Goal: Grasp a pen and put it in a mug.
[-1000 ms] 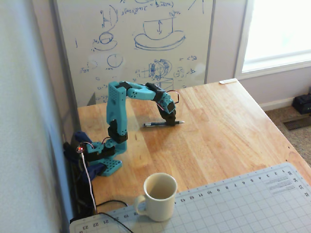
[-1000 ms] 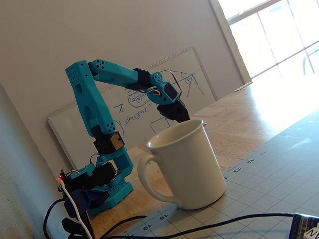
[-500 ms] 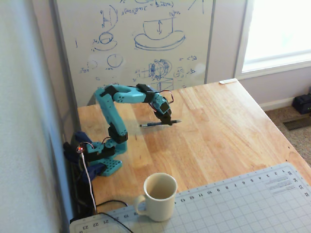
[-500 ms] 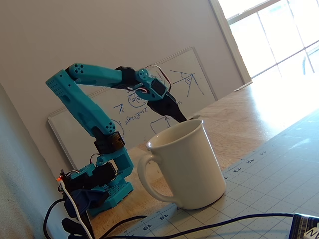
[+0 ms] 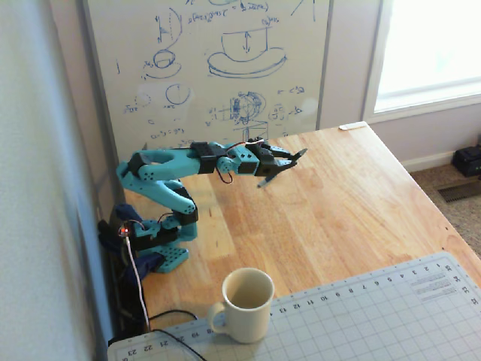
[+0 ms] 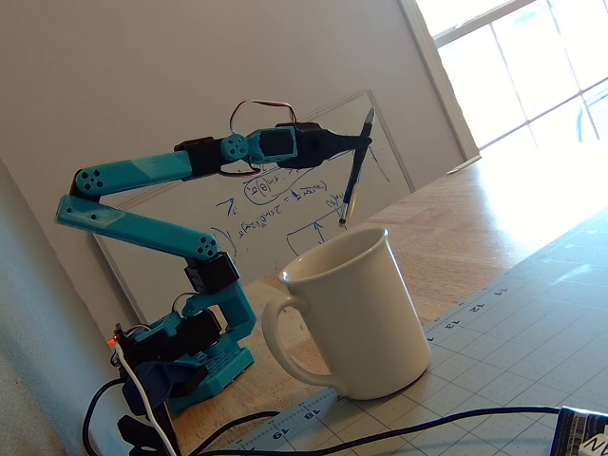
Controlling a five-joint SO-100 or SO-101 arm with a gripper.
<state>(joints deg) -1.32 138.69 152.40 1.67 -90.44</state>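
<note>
Wooden table (image 5: 338, 195) with a gridded cutting mat (image 5: 361, 316) at its near edge, scribbled whiteboard (image 5: 218, 68) leaning on a pale wall (image 6: 190, 76), bright window (image 5: 428, 53) at right, carpeted floor (image 5: 451, 188) below it.

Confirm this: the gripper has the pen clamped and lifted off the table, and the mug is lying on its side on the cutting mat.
One error: the mug stands upright on the cutting mat, opening up, as both fixed views show. The gripper does hold the pen clear of the table.
</note>
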